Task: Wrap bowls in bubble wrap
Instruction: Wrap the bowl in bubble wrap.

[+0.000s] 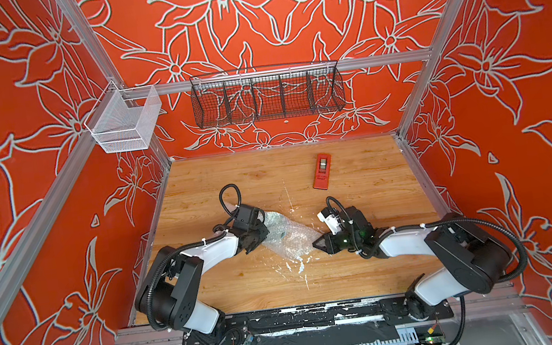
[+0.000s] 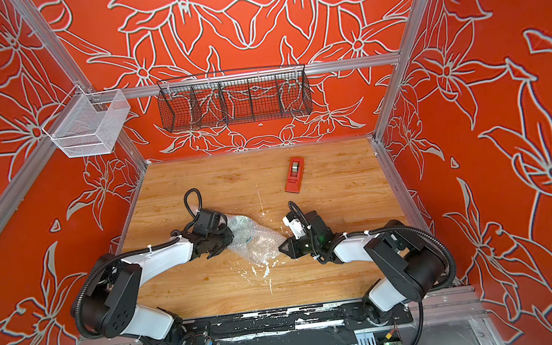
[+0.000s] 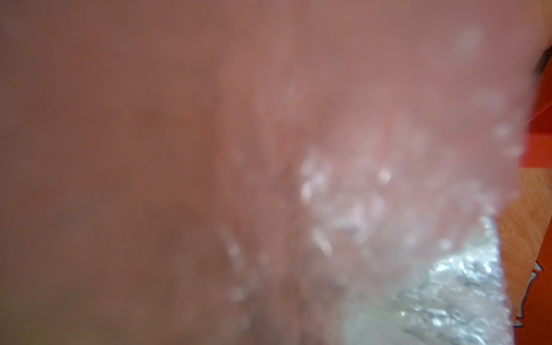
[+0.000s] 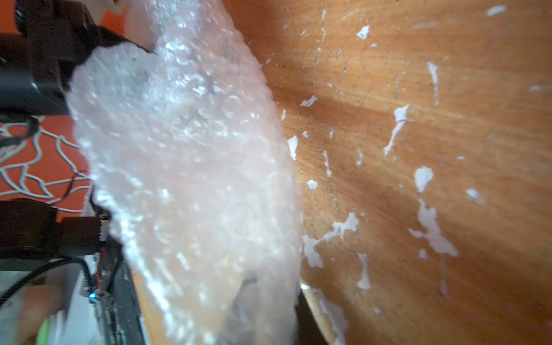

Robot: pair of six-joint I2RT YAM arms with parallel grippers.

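A crumpled sheet of bubble wrap (image 1: 290, 239) (image 2: 258, 243) lies bundled on the wooden table (image 1: 357, 177), stretched between my two grippers. Faint dark green of the bowl (image 1: 276, 233) shows through the wrap near its left end; the rest of the bowl is hidden. My left gripper (image 1: 259, 238) (image 2: 224, 244) is open at the wrap's left end. My right gripper (image 1: 315, 244) (image 2: 281, 248) comes to a closed point on the wrap's right corner. Wrap (image 3: 448, 283) fills the left wrist view and hides those jaws. In the right wrist view the bubble wrap (image 4: 185, 149) covers the jaws; one dark finger (image 4: 248, 295) shows through.
A red tape dispenser (image 1: 321, 170) (image 2: 294, 174) lies farther back on the table. A black wire basket (image 1: 267, 95) and a white mesh basket (image 1: 125, 122) hang on the rail above the back edge. White scuffs (image 4: 430, 221) mark the wood.
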